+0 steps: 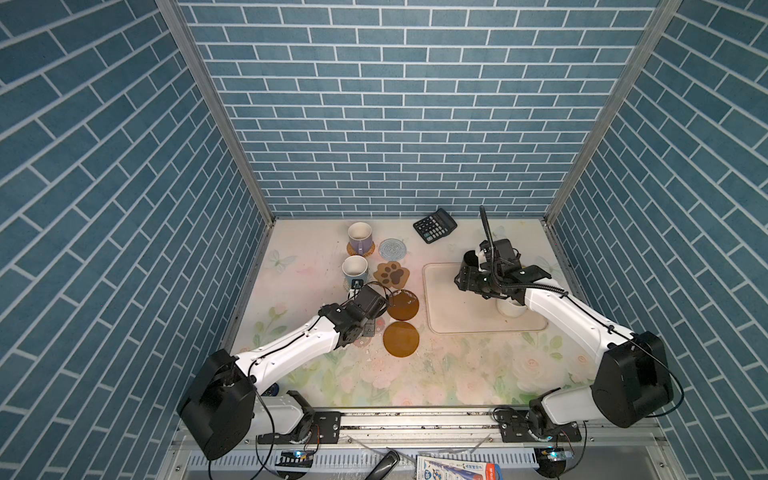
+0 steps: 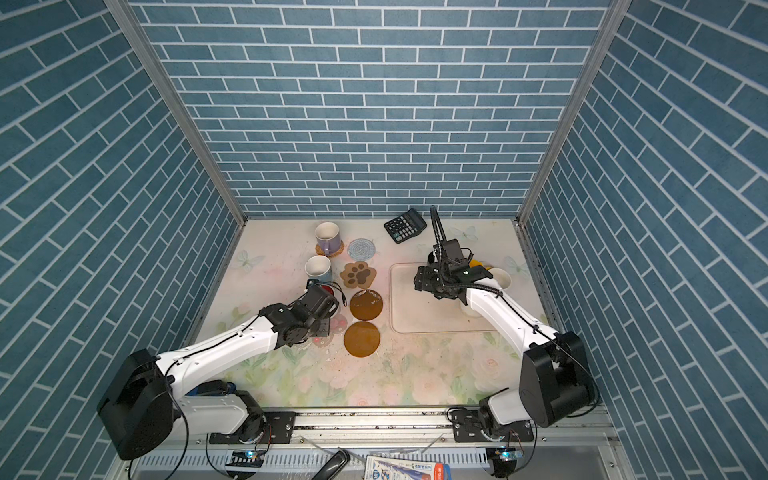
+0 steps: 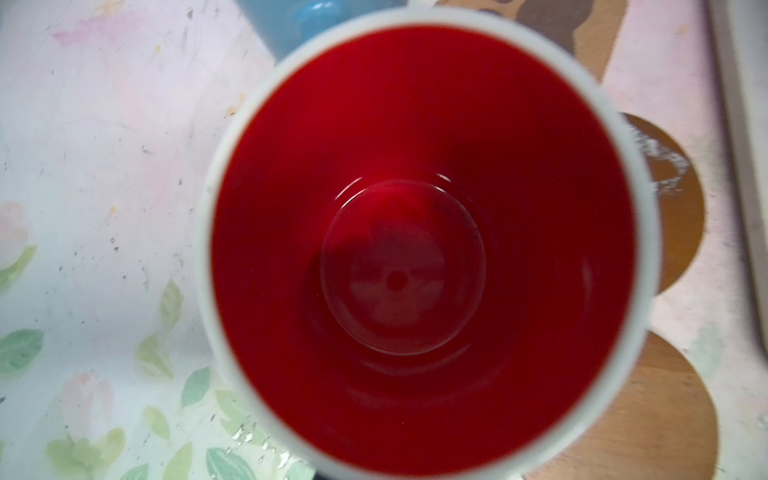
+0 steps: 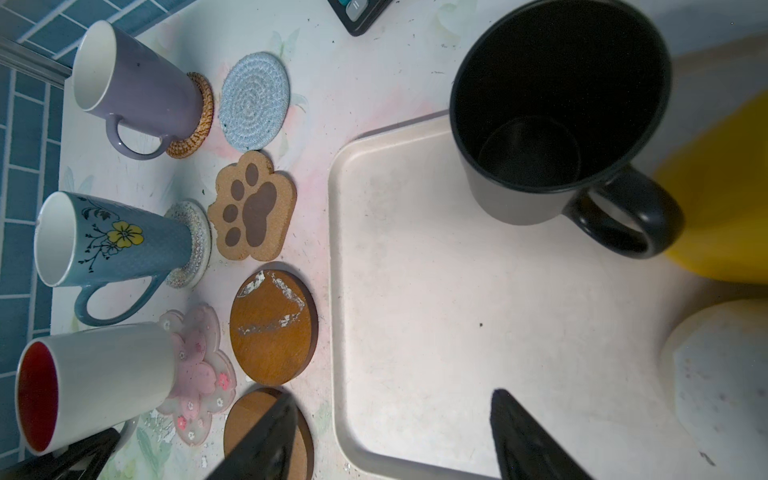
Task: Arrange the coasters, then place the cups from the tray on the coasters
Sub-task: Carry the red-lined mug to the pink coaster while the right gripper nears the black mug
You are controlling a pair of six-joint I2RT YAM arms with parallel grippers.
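Red glaze fills the left wrist view: we look straight down into the white ceramic mug with the red inside (image 3: 415,208), which sits directly beneath the left gripper (image 1: 359,291). This mug stands upright on the pink-white flowery coaster (image 4: 199,374). We cannot tell from any view whether the gripper's fingers clamp the mug or only stand close to it.

Beyond this gripper, away from its arm, we find the pale blue flowered mug (image 4: 116,241) on the clear lacy round coaster (image 4: 195,249). Farther on is the lavender ceramic mug (image 4: 137,87) on the woven tan round coaster (image 4: 199,120).

On the gripper's tray-facing side four coasters lie bare in a row. They are the plain amber disc (image 1: 401,338), the scuffed amber disc (image 4: 272,328), the brown paw-shaped cork coaster (image 4: 253,205) and the blue-grey woven round coaster (image 4: 253,99).

The right gripper (image 4: 395,449) hangs over the large cream-pink rectangular tray (image 4: 415,291). Its fingers (image 4: 532,440) stand well apart, and between them we see only bare tray.

Ahead of these fingertips the black ceramic mug (image 4: 557,104) stands upright on the tray, with the yellow mug (image 4: 723,199) just to the right of it. A cream-white mug (image 4: 719,374) stands close by the gripper's flank. Another cream-white mug (image 1: 511,309) shows beneath the right forearm in a top view.

Past the gripper, near the back wall, lies the black calculator (image 1: 435,225).
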